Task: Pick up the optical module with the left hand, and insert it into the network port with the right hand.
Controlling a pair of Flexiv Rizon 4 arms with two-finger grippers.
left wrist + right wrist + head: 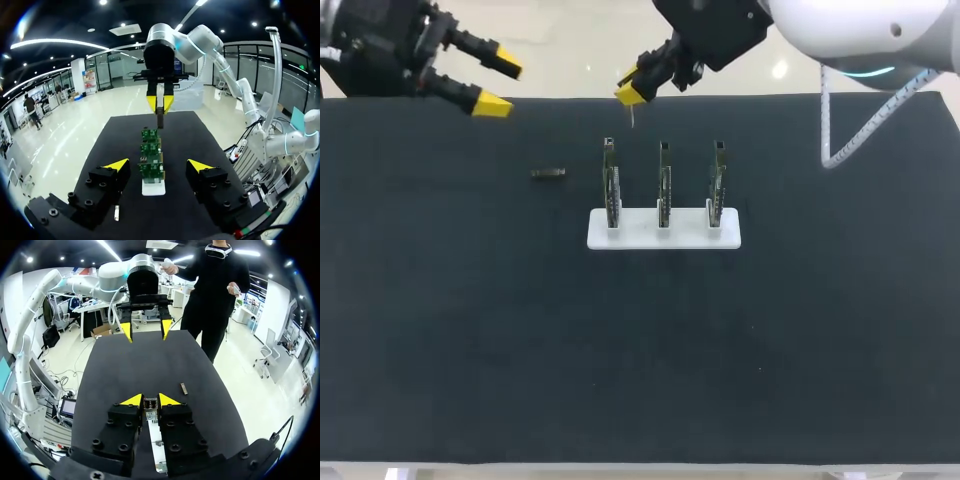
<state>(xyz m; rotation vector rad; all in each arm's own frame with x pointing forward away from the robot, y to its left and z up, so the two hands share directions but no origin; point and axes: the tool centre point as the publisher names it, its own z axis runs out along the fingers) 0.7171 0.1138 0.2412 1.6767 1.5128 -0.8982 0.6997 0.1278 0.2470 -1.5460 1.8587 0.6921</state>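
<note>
One small, dark optical module [548, 173]

The optical module [633, 117] in the right hand [630, 95] — a sliver, too small to detail.

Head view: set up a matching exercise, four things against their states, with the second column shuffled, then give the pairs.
1. left gripper
2. right gripper
3. loose optical module
4. white base

A. holds three upright circuit boards
B. open, empty
C. lies flat on the table, beside the boards
D. shut on a thin module

Pairs: 1-B, 2-D, 3-C, 4-A.
</note>
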